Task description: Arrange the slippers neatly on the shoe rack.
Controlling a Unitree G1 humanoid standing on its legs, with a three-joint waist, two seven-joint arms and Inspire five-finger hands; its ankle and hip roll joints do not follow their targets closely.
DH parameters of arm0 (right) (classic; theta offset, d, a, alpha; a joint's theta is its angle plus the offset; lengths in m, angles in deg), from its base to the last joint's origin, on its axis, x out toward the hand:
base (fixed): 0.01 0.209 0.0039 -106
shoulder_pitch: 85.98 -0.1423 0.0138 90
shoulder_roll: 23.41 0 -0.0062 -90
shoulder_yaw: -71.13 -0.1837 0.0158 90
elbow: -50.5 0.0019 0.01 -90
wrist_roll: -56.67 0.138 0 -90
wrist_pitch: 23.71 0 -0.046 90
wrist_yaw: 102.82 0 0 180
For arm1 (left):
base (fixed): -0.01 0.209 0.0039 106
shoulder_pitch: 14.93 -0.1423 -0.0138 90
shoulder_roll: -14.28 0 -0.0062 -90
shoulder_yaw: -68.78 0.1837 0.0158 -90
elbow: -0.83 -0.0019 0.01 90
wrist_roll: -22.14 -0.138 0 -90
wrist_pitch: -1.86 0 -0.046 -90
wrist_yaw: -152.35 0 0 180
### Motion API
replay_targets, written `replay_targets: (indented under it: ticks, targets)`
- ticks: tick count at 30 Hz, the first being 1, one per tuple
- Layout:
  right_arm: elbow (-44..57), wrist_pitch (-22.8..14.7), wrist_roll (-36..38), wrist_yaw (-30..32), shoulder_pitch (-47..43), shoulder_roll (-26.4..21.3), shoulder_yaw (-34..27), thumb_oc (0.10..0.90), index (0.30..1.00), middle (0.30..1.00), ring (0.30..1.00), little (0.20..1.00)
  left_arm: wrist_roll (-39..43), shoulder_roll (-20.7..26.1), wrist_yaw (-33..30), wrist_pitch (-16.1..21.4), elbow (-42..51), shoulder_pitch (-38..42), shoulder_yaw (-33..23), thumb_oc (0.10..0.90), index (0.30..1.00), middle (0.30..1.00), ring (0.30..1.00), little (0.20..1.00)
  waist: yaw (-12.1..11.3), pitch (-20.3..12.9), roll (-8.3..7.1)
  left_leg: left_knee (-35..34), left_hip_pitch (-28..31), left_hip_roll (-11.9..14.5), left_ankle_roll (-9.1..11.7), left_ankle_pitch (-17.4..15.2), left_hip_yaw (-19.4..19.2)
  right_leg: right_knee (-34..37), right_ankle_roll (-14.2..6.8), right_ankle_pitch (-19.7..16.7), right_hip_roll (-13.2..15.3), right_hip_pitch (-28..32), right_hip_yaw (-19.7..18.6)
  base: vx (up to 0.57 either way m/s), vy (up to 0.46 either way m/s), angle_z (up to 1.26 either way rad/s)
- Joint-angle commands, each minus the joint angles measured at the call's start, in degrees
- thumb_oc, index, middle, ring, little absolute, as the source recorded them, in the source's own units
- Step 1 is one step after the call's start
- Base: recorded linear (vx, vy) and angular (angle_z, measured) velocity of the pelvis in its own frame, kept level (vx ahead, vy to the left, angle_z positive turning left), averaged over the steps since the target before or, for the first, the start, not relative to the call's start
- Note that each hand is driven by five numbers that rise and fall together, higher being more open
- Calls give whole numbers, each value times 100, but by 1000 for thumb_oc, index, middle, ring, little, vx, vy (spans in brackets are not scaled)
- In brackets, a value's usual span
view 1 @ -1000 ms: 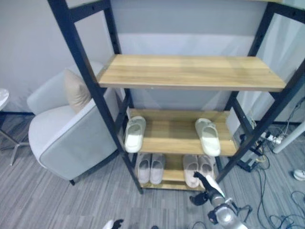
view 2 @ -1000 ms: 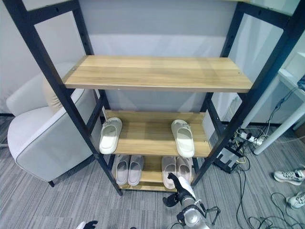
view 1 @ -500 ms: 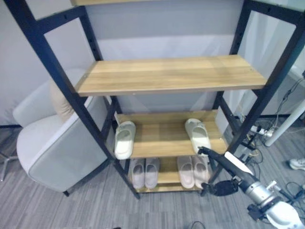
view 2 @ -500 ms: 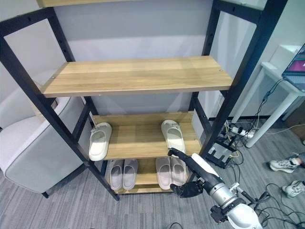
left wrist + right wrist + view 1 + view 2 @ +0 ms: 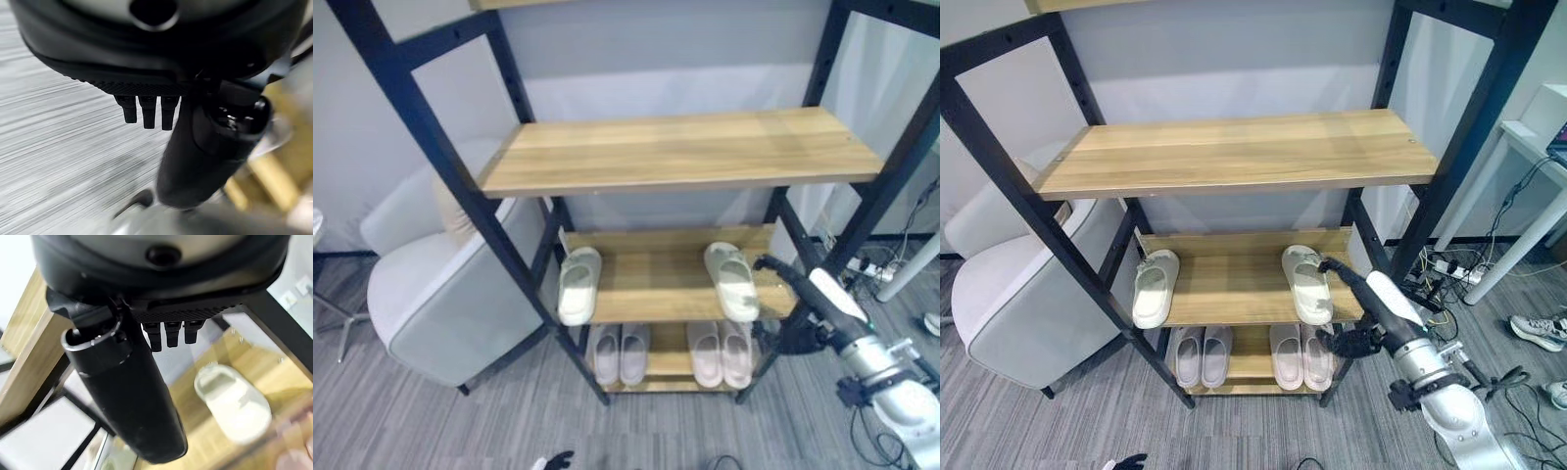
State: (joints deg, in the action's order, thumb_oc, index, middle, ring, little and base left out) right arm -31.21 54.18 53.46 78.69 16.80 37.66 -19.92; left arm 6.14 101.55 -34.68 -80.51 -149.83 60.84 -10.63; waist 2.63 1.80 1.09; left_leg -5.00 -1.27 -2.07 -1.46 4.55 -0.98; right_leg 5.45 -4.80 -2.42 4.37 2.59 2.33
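Black-framed shoe rack (image 5: 1087, 162) with wooden shelves stood on grey striped carpet (image 5: 401, 421), beside a pale grey armchair (image 5: 431, 294). Right hand (image 5: 1356, 294), fingers extended and apart, reached beside the right cream slipper (image 5: 1306, 282) on the middle shelf; left hand (image 5: 195, 147) hung relaxed over carpet.

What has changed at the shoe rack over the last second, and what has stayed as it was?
The right hand has risen from floor level by the bottom shelf up to the middle shelf, its fingers now open and reaching beside the right-hand white slipper, not holding it. The view itself shifted, so the camera moved. Both white slippers, the left one included, and the two pairs on the bottom shelf lie as before.
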Motion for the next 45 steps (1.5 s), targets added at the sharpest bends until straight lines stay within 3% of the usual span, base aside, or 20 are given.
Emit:
replay_targets:
  ticks: [1,7,14,25,36,45]
  targets:
    - [214,-241,-282,427,-845,-226,-262,800,900,900,900,900,81,57,-71,52,-224,362,150,800,900,900,900,900,-258,-91,-91,0,292,211,252,-547,198,-45,-278,206,78,-106,87,22,6,15]
    - [-255,-61,-304,733,-1608,-324,-47,800,900,900,900,900,292,202,-131,-14,-287,656,103,800,900,900,900,900,-349,-69,-167,0,140,226,277,-490,253,-45,-267,202,73,-219,149,-4,15,8]
    - [-733,41,-240,678,-2160,-573,307,800,900,900,900,900,416,297,-107,-34,-371,837,151,800,900,900,900,900,-416,-34,-247,0,26,232,292,-470,293,-45,-269,193,70,-305,173,8,6,3]
    - [-1852,304,-433,840,-3665,-828,1214,800,900,900,900,900,716,438,-156,-4,-221,1157,273,800,900,900,900,900,-512,-71,-283,0,-655,217,315,-277,345,-45,-229,85,76,-943,160,-16,12,3]
    - [-2600,637,-628,1022,-4447,-884,1509,800,900,900,900,900,901,606,-207,-28,-71,1286,248,800,900,900,900,900,-582,-87,-293,0,-1074,183,308,-169,352,-45,-205,-5,109,-1333,148,-4,2,1]
    - [-3205,790,-606,886,-4545,-705,1662,800,900,900,900,900,973,654,-153,-57,-70,1288,191,800,900,900,900,900,-584,-38,-277,0,-1123,167,283,-166,334,-45,-189,-23,119,-1409,103,0,0,0]
